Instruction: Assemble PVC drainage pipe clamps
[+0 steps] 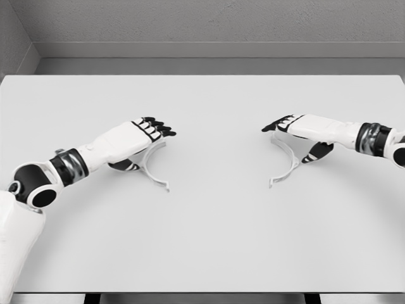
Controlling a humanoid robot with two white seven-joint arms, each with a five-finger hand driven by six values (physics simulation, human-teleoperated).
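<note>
Two thin white curved plastic clamp halves lie flat on the white tabletop (202, 240), well apart, one on each side of its middle. The left clamp half (154, 170) is an arc bowing away from the tabletop's centre; its long axis runs from the left hand's fingertips down toward the near edge, ending in a small flat tab. The right clamp half (288, 163) mirrors it, its tab end pointing toward the near edge, its upper end under the right hand's fingertips.

The left hand (130, 144) lies directly over the upper part of the left clamp half; its black-tipped fingers (158, 128) are extended and only slightly bent, the thumb tucked beneath near the arc. Whether it grips or merely rests on the piece cannot be told. The right hand (304, 132) likewise covers its own half, fingers (276, 123) stretched toward the centre, thumb hanging down beside the arc; contact is also uncertain.

Each hand is nearest its own half; joining them would call for bringing both inward.
</note>
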